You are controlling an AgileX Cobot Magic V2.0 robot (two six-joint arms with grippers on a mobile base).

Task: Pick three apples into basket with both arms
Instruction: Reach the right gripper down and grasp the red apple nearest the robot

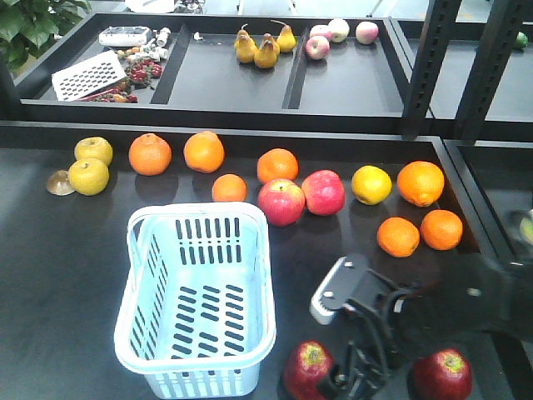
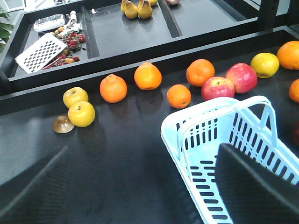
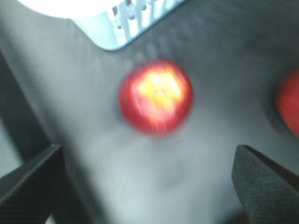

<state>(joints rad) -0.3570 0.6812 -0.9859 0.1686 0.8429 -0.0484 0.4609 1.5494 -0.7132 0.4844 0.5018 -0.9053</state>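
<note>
The black tabletop is bearing one pale blue slotted plastic basket and three dark maroon-red apples right of it. The right gripper is holding its fingers wide apart over one, and the left gripper is hovering, fingers apart, by the basket.

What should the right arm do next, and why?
Probably ease the right arm down until its jaws straddle the dark red apple: they stand open just short of it, the apple lies free, and the basket beside it is empty.
</note>
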